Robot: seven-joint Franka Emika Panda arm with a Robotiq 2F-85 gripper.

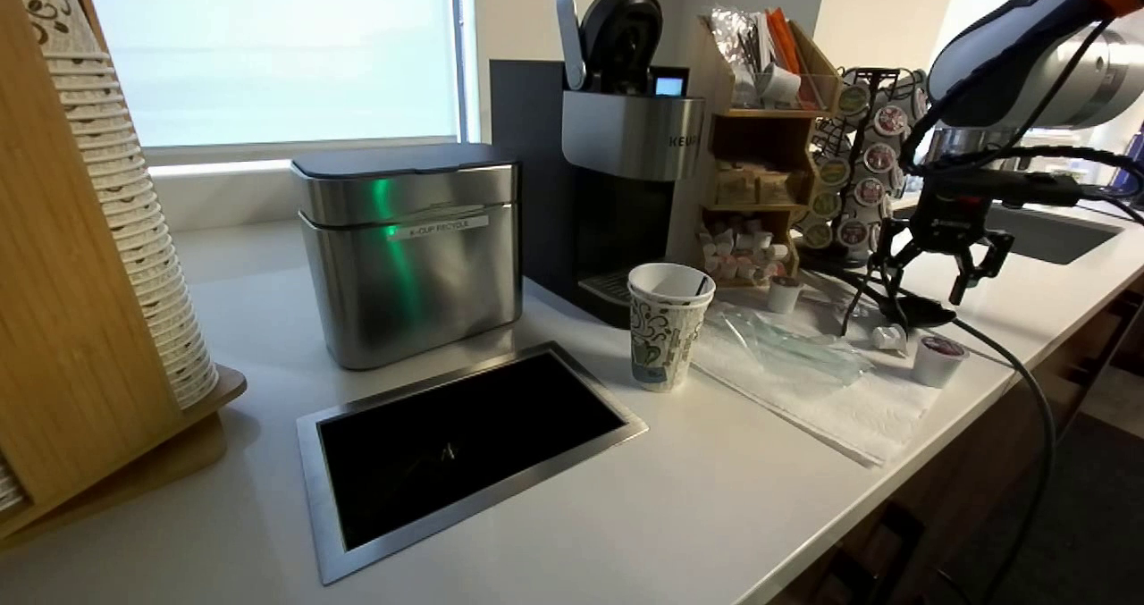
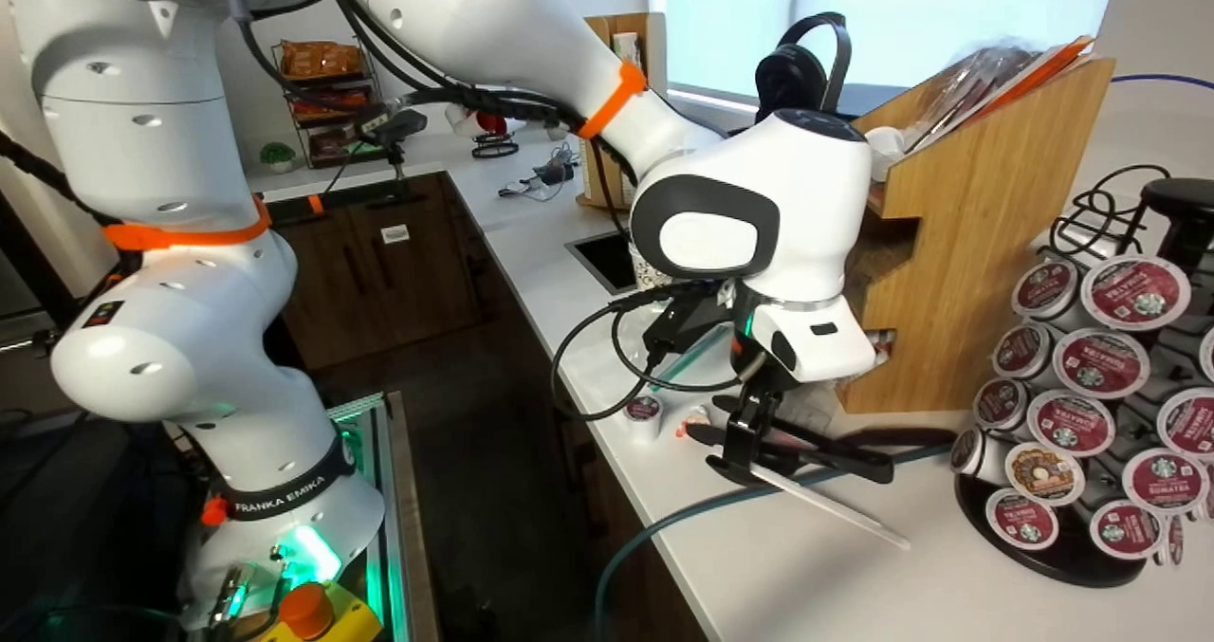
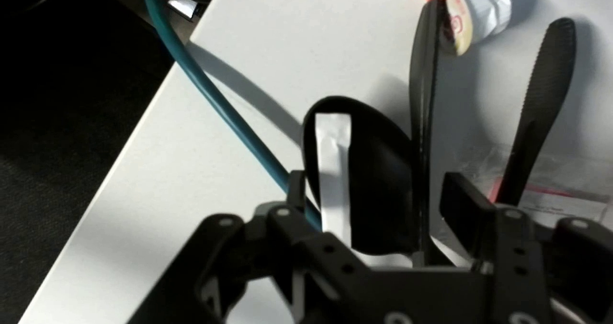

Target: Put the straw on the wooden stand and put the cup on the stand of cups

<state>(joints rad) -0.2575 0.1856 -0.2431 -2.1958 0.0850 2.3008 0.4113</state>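
Observation:
A white wrapped straw (image 3: 334, 171) lies across a black spoon on the counter in the wrist view; its lower end is hidden by my gripper. The straw (image 2: 839, 509) also shows in an exterior view. My gripper (image 3: 377, 197) is open, its fingers on either side of the straw and a black knife (image 3: 421, 123). The gripper also shows low over the counter in an exterior view (image 1: 925, 279). Two nested patterned paper cups (image 1: 666, 332) stand upright before the coffee maker. The wooden stand (image 2: 986, 282) holds packets. The stand of cups (image 1: 80, 319) holds a tall stack at far left.
A pod carousel (image 2: 1091, 405) stands near the gripper. A second black knife (image 3: 541, 104), a creamer pod (image 3: 471, 15) and a teal cable (image 3: 225, 118) are close by. The coffee maker (image 1: 635, 140), steel bin (image 1: 411, 265) and framed counter opening (image 1: 313, 480) stand between the stands.

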